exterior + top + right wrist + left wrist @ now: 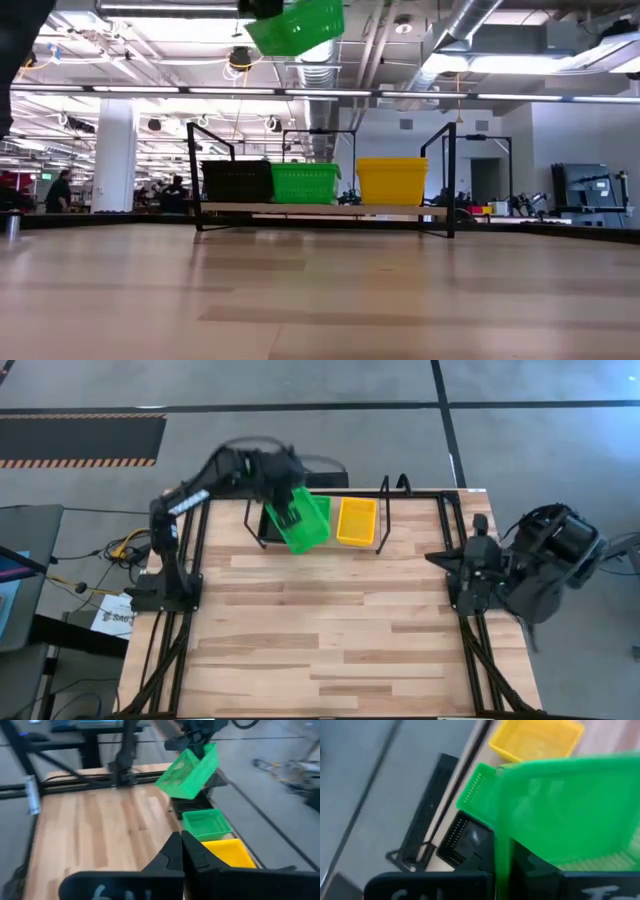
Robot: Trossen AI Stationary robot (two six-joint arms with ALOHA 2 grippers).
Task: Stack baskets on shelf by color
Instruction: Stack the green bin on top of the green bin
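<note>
High view: left pincer (290,510) clamped on the rim of a green basket (305,520), carried tilted in the air above the far-left part of the shelf (385,500). Yellow basket (357,521) seated just to the right on the shelf; edge of another green one barely visible beneath the carried one. Right pincer (445,558) parked at the right edge of the surface (330,630), well apart from the shelf, fingers pressed together on nothing.

Low view: carried green basket (296,25) high above the shelf plank (320,209), tipped. On the plank, left to right: black stack (237,181), seated green basket (305,182), yellow stack (391,180). Number of baskets in each stack not discernible.

Left wrist view: held green basket (565,810) filling the frame, the seated green rim (476,790) partly hidden behind it, yellow basket (537,740) beyond, a black basket (457,840) alongside.

Right wrist view: closed right pincer (181,851) in the foreground; carried basket (191,771) hanging slanted over the seated green basket (206,824).

Deciding relation, as judged: target green basket below and to the right of the left pincer; long axis of the carried basket skewed and tipped against it, so levelling and squaring likely needed before lowering. Left arm nearer by far.
</note>
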